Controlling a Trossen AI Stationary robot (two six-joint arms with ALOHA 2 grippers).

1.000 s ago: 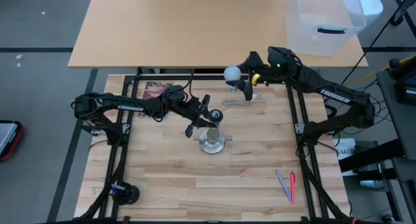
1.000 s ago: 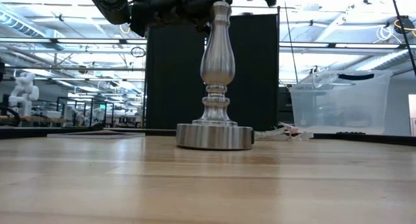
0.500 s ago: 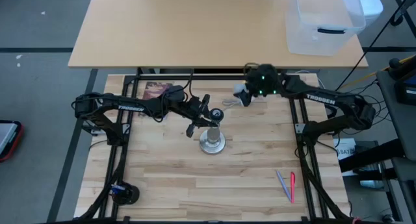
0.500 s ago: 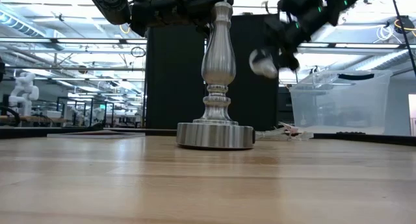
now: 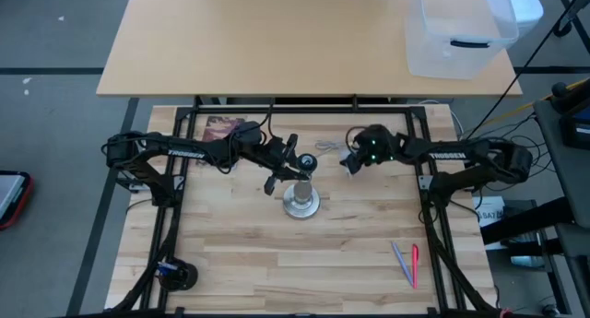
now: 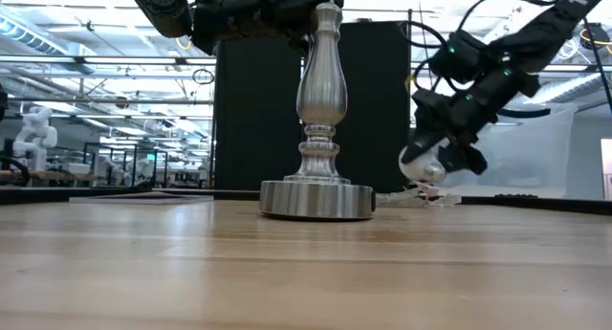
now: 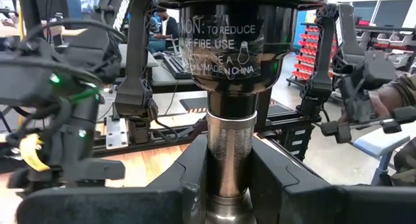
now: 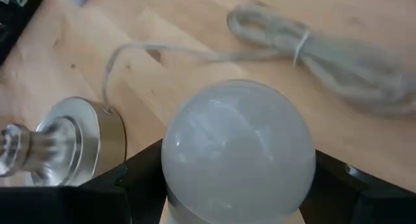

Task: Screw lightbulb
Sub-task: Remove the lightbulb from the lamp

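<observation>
The silvery stand [image 6: 320, 110] rests on its round base [image 5: 300, 204] at mid-table, with its dark socket [image 7: 237, 42] on top. My left gripper [image 5: 291, 168] is shut on the stand just below the socket. The frosted white lightbulb [image 8: 237, 152] is held in my right gripper [image 5: 355, 161], to the right of the stand and low over the table. In the low view the bulb [image 6: 421, 165] sticks out of my right gripper [image 6: 442, 158], its globe slanting down. Its screw base is hidden between the fingers. My left gripper pinches the stand's silvery neck [image 7: 227, 160] just under the socket, one finger [image 7: 286, 185] on each side. The fingers come level from the table's left. The stand is upright, its base on the table. My right gripper pinches the bulb between its two fingers [image 8: 140, 178], low on the globe [image 8: 188, 204] near the hidden base. The globe sticks out beyond the fingertips and slants down. The bulb is clear of the table.
A coiled grey cord [image 8: 325, 55] lies on the table behind the bulb and also shows in the high view [image 5: 330, 145]. Pens [image 5: 406, 263] lie near right. A clear bin [image 5: 461, 28] stands on the far table. A pink packet [image 5: 221, 129] lies far left.
My right gripper has carried the bulb from high over the table's far edge down and toward the near edge, to low beside the stand. It has tipped, so the globe now slants down. It stays shut on the bulb.
</observation>
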